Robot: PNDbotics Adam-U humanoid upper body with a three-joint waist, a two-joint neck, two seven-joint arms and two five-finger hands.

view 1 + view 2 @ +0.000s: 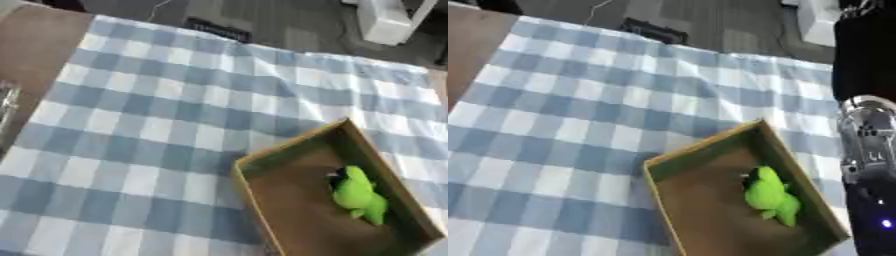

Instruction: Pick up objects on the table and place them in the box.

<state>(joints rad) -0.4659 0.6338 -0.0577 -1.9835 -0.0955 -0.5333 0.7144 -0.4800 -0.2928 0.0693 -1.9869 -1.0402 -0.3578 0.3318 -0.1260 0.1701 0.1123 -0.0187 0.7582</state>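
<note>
Neither hand is showing; the right arm (868, 150) is hanging beside the box (702, 150), so its fingers cannot be told, while the green toy (770, 195) is lying inside, apparently delivered already

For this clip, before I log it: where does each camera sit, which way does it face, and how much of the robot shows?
Left eye view: in the robot's head, looking down at the checked tablecloth and the open box holding a green toy; a sliver of the robot's left arm shows at the left edge.
Right eye view: beside it in the head, facing the same way; the robot's right arm, black and silver, runs down the right edge, with no hand visible.
Shared: cloth, box, toy, and the floor beyond the far edge.
</note>
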